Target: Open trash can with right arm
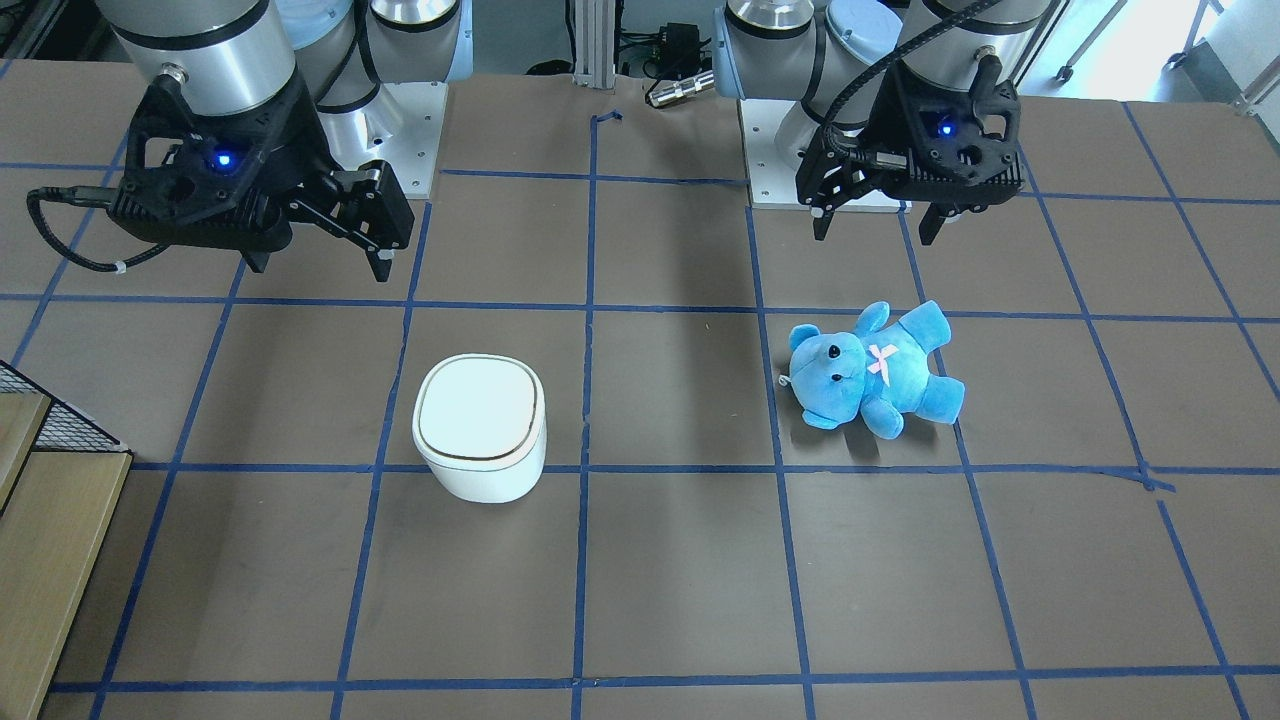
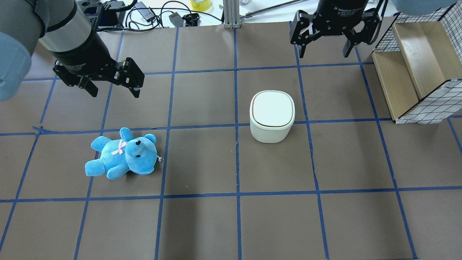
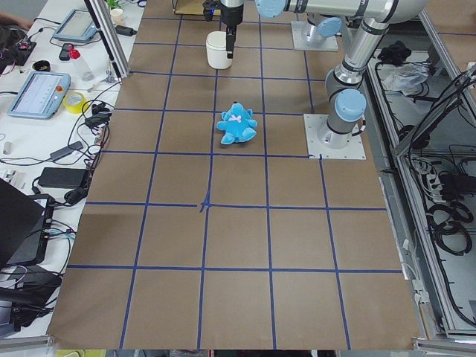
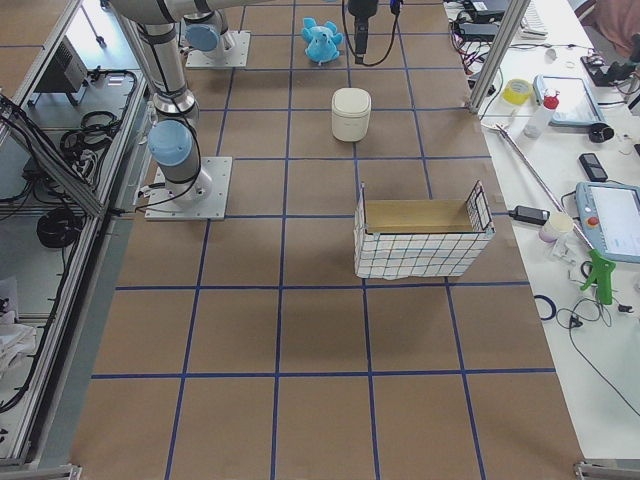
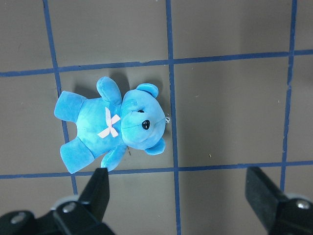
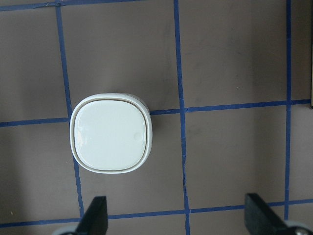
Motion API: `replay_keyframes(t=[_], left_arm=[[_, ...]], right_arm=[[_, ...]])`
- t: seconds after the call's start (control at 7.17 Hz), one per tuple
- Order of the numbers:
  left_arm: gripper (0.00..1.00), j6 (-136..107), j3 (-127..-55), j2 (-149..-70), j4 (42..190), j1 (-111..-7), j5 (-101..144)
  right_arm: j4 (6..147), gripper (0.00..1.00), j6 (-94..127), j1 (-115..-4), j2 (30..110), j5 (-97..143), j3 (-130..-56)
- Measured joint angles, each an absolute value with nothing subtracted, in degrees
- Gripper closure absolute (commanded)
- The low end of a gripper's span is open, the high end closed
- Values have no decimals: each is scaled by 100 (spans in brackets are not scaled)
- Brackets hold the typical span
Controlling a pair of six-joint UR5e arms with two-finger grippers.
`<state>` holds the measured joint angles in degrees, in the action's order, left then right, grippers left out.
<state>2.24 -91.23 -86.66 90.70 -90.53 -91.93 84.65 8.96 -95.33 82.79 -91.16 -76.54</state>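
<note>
The white trash can (image 1: 480, 425) stands on the brown table with its lid shut, and it also shows in the overhead view (image 2: 271, 115). My right gripper (image 1: 320, 265) hangs open and empty, high above the table and clear of the can; it also shows in the overhead view (image 2: 325, 55). In the right wrist view the can (image 6: 111, 138) lies ahead and left of the gap between the fingers. My left gripper (image 1: 874, 235) is open and empty above the blue plush bear (image 1: 875, 370), which the left wrist view (image 5: 112, 125) shows lying on its back.
A wire-mesh crate with a wooden inside (image 2: 415, 72) stands on the table to the right of the can, seen from overhead. Cables and devices lie along the far side bench (image 4: 560, 90). Blue tape lines grid the table.
</note>
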Motion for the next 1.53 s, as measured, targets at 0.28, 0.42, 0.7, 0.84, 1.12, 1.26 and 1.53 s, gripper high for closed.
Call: replay_keyframes(t=[0.28, 0.42, 0.7, 0.84, 1.12, 1.26, 1.53], left_arm=[[0, 222, -9123, -8666, 9070, -9053, -9193], [0, 224, -9123, -8666, 9070, -9053, -9193], [0, 222, -9123, -8666, 9070, -9053, -9193], [0, 226, -9123, -8666, 9070, -9053, -9193], [0, 228, -9123, -8666, 9070, -9053, -9193], [0, 228, -9123, -8666, 9070, -9053, -9193], [0, 228, -9123, -8666, 9070, -9053, -9193]], right_arm=[[8527, 44, 942, -9541, 8276, -9107, -7665], [8587, 61, 954, -9546, 8271, -9110, -7669], [8612, 50, 967, -9552, 8275, -9113, -7668], [8608, 55, 977, -9553, 8277, -9111, -7659], [8592, 100, 1030, -9556, 8281, -9097, -7656], [8590, 100, 1090, -9581, 8273, -9071, -7677], [8638, 100, 1370, -9749, 8179, -9030, -7796]])
